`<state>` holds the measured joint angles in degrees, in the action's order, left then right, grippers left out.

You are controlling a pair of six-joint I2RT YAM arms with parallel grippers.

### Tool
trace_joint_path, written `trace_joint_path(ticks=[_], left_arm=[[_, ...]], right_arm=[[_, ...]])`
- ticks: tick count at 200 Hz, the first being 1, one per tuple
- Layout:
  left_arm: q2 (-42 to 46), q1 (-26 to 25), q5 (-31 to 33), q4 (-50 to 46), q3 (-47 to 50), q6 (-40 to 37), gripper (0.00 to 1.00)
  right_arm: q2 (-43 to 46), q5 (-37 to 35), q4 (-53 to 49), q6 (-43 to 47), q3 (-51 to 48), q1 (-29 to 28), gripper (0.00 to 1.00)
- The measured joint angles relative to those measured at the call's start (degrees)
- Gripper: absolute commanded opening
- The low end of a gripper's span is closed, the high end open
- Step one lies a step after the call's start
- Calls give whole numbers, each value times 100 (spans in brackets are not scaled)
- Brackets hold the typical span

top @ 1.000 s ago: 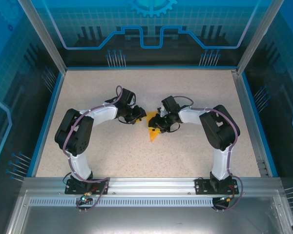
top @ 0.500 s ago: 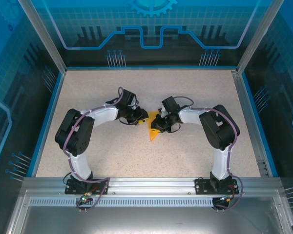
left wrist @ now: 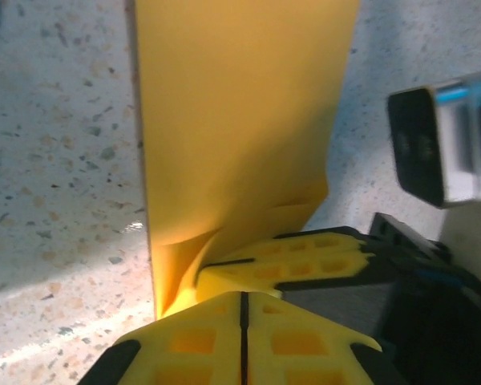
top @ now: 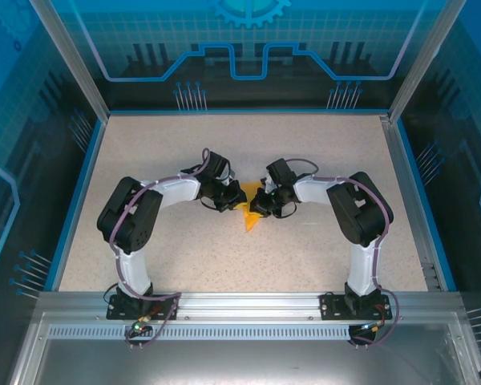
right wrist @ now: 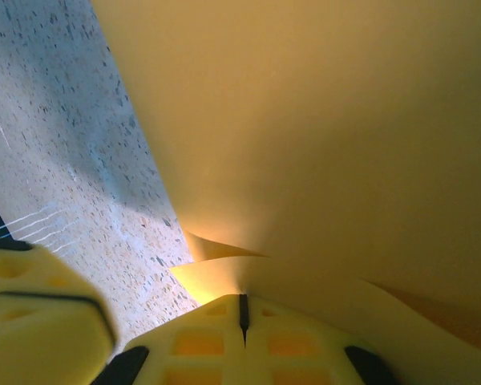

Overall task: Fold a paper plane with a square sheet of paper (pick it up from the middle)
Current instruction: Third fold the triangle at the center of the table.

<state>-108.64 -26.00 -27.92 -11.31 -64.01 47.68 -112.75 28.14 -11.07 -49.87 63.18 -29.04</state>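
Roughly at the tabletop (top: 184, 265) centre: folded orange paper (top: 249, 220), pointed end toward the near edge. Left hand (top: 227, 200) sits just left of centre and right hand (top: 260, 204) just right of it, tips nearly meeting over the paper's middle. Left wrist view: left fingers (left wrist: 192, 341) closing, almost together, paper's edge touching their tips; whether a layer is caught, cannot tell. Right wrist view: right fingers (right wrist: 196, 341) closed, a paper flap lifting straight off the tips, seemingly nipped.
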Motion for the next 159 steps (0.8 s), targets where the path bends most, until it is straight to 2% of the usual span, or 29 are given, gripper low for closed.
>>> trace_joint_path(ticks=[83, 159], left_arm=[[-304, -70, 9, -136, -146, -22, 4], [-426, -103, 302, -391, -240, -219, 2]], right_arm=[[0, 0, -2, 0, 0, 2, 0], [98, 87, 175, -72, -105, 31, 0]])
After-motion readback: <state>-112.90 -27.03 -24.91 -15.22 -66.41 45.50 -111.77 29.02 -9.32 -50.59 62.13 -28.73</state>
